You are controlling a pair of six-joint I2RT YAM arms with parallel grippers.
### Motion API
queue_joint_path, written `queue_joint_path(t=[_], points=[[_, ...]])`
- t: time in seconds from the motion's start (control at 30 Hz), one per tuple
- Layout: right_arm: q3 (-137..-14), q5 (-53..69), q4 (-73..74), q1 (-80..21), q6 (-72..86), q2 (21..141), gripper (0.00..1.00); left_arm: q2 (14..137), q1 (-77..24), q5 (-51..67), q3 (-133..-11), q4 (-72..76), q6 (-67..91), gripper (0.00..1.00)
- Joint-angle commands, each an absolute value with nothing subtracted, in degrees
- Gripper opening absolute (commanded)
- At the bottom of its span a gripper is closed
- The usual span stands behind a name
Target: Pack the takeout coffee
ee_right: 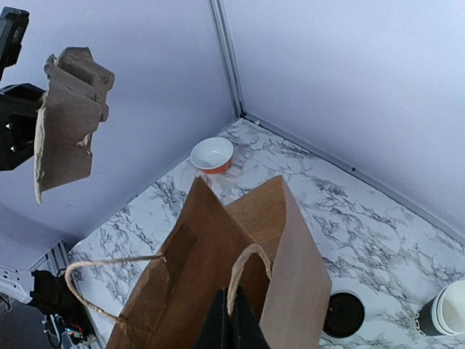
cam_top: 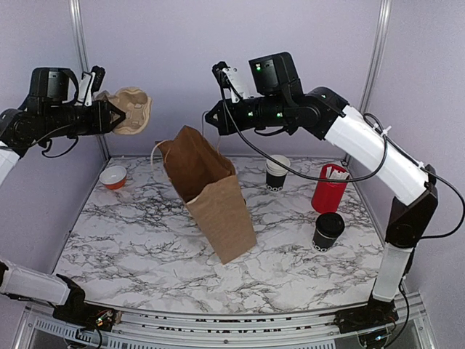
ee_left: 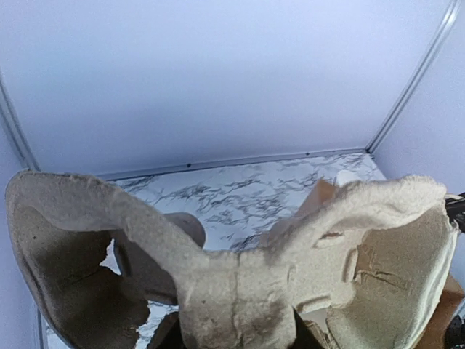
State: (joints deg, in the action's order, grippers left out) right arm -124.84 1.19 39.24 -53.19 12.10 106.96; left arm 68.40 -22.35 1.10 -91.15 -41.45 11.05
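Note:
The takeout coffee (cam_top: 328, 231), a small black cup with a black lid, stands on the marble table at the right; in the right wrist view it is out of sight. A brown paper bag (cam_top: 211, 196) stands open at the middle. My right gripper (cam_top: 211, 120) is above the bag's mouth, shut on its rope handle (ee_right: 251, 273). My left gripper (cam_top: 110, 116) is raised at the far left, shut on a pulp cup carrier (cam_top: 132, 109), which fills the left wrist view (ee_left: 240, 283) and hides the fingers.
A stack of white-rimmed black cups (cam_top: 277, 173) and a red cylinder of white sticks (cam_top: 329, 187) stand at the back right. An orange bowl (cam_top: 113, 177) sits at the back left. Purple walls and metal posts enclose the table (cam_top: 145, 240).

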Motion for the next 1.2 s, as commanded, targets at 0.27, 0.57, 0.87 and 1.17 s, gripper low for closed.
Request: queue_joint_path(t=[0.27, 0.57, 0.87, 1.17], points=[[-121.70, 7.27, 27.27, -58.10, 16.95, 106.47, 0.00, 67.68, -32.65, 13.37, -95.73, -38.36, 6.11, 0.31], [-109.30, 13.64, 12.38, -57.97, 24.61, 103.95, 0.00, 60.75, -38.23, 20.51, -81.87, -27.43, 9.86, 0.31], [-106.77, 14.29, 6.76, -57.66, 28.10, 102.17, 0.00, 55.37, -42.00, 24.26, -73.32, -20.76, 13.72, 0.32], [-106.59, 15.97, 5.69, -57.73, 28.65, 101.60, 0.00, 52.14, -43.24, 26.79, -61.44, -11.90, 18.16, 0.32]])
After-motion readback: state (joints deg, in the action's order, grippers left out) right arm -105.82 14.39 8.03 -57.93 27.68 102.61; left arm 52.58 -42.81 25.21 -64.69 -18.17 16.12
